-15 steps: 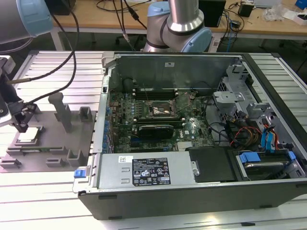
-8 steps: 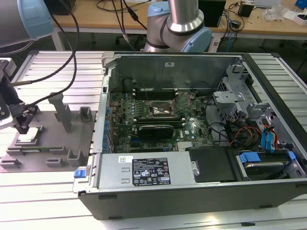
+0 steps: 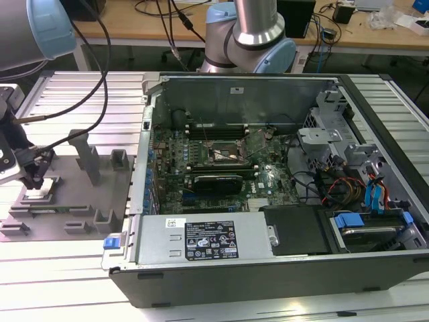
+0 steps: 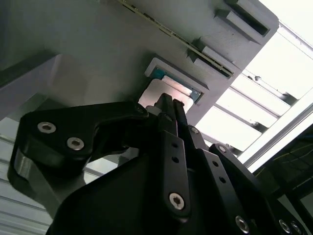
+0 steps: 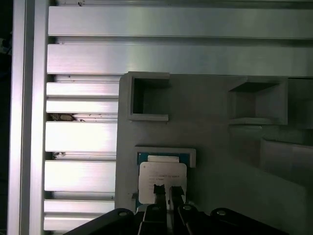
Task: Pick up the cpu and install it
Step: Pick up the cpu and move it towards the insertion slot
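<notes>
Your gripper [image 5: 165,190] hangs over the grey plastic tray [image 5: 210,142] with its two black fingers [image 5: 159,195] drawn narrow, only a sliver of a gap between the tips, and nothing held between them. Right under those tips lies the cpu [image 5: 162,174], flat in a shallow framed pocket of the tray with its pale silvery top facing up. The tips sit over the middle of the chip, not around its edges, and you cannot tell whether they touch it. In the second wrist view the same fingertips [image 4: 168,105] come to a close point in front of the cpu [image 4: 152,93], which sits against the raised lip of its pocket. In the exterior view, the gripper [image 3: 33,180] is at the far left, low over the tray [image 3: 80,201], with a dark cable [image 3: 100,80] looping down to it. Upright posts [image 3: 87,157] stand on the tray just beside it, toward the exterior view's right. The tray rests on a ribbed aluminium table [image 3: 87,87]. Well apart, on the exterior view's right, an open computer case [image 3: 268,282] lies on its side. Inside it you can see the green motherboard [image 3: 201,151], its square socket [image 3: 224,155] and the power supply [image 3: 208,240] along the near wall.
</notes>
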### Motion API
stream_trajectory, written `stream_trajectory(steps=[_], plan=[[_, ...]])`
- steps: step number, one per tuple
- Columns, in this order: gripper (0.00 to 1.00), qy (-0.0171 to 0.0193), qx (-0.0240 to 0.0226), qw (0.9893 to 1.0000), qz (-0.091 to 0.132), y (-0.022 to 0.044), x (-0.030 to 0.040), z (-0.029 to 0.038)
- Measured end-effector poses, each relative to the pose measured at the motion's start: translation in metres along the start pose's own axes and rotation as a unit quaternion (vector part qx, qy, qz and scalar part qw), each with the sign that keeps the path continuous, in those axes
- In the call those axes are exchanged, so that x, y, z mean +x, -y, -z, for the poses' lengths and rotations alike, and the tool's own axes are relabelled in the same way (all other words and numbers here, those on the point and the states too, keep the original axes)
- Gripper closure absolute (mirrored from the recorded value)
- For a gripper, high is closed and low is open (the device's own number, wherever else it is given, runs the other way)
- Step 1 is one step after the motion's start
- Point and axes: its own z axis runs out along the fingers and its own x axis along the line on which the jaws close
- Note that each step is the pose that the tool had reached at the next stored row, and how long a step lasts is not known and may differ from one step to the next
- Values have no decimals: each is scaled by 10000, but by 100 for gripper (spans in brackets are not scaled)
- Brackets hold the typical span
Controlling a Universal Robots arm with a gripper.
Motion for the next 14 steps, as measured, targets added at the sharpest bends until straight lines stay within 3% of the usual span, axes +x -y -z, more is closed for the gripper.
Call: stream_trajectory(steps=[3, 5, 10, 14], plan=[[64, 0, 0, 10000, 0, 0, 0, -1], [64, 0, 0, 10000, 0, 0, 0, -1], [34, 0, 0, 10000, 0, 0, 0, -2], [34, 7, 0, 10000, 29, 0, -2, -60]])
